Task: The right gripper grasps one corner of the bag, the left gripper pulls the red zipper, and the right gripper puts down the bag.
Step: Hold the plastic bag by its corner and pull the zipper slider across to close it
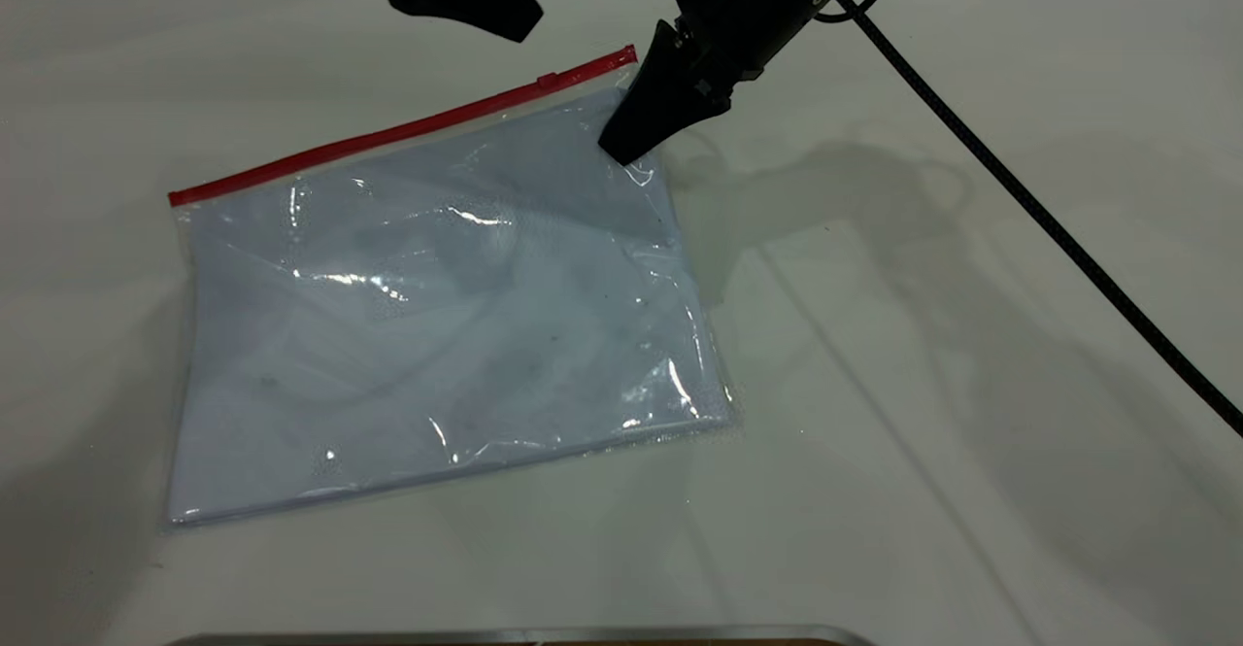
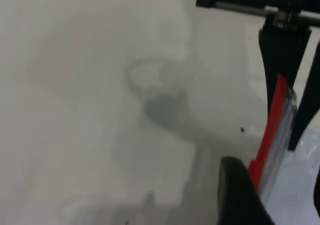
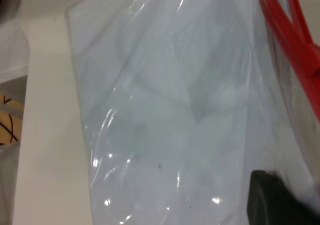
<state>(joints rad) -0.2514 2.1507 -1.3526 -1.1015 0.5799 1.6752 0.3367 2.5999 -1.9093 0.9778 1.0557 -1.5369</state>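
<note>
bag (image 1: pixel 437 306) corner (image 1: pixel 621 92) hidden under right gripper (image 1: pixel 631 146).

White table (image 1: pixel 971 481) with a metal edge (image 1: pixel 524 634).

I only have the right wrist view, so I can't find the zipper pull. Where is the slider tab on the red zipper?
Observer: The slider tab sits on the red zipper, close to the end by the right pincer.
Operator: And the left pincer?
Observer: The left pincer hangs above the table just beyond the zipper, apart from the tab.
Operator: Is the bag lifted?
Observer: The bag has its long edge opposite the zipper lying flat on the table.
</note>
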